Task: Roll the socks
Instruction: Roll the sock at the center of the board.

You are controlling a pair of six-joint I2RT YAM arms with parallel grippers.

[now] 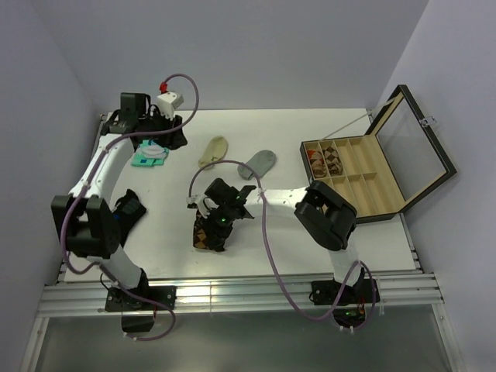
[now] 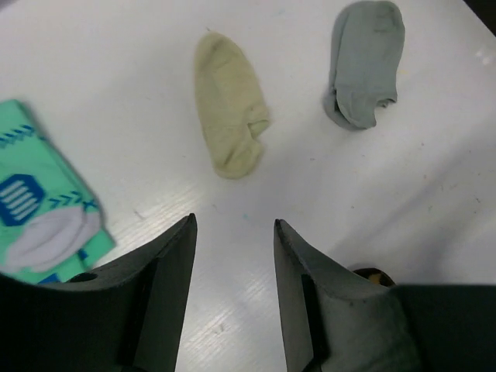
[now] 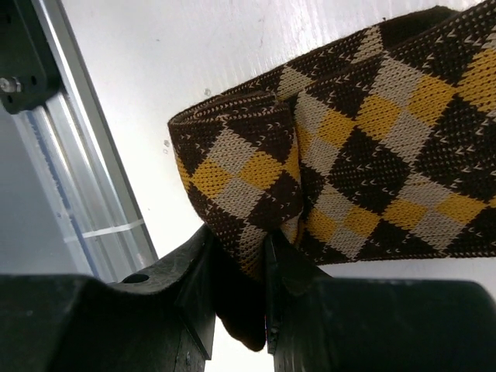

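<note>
Presently the right end effector [image 3: 266, 256] is closed on the argyle sock [image 3: 372, 155]. Its two pads pinch the folded-over end, and the knit fills the gap between them. The sock lies on the bench [image 2: 116, 62] near the front edge, between the two arms, with one turn of roll started at the gripped end.

Handling, as a judgement: light, limp knit that is not slippery. It will likely sag and spring open if let go, so the hold should pass through every layer at the roll's edge — not the top ply only.

Look: dark brown ground, tan and orange-yellow diamonds, fine pale stitch lines crossing them.

The left end effector [image 2: 234, 232] hangs open over bare bench, holding nothing. Beyond it the cream sock [image 2: 229, 116] and grey sock [image 2: 364, 62] lie flat and apart — both short and unrolled. A teal packet [image 2: 39, 217] sits to one side.
</note>
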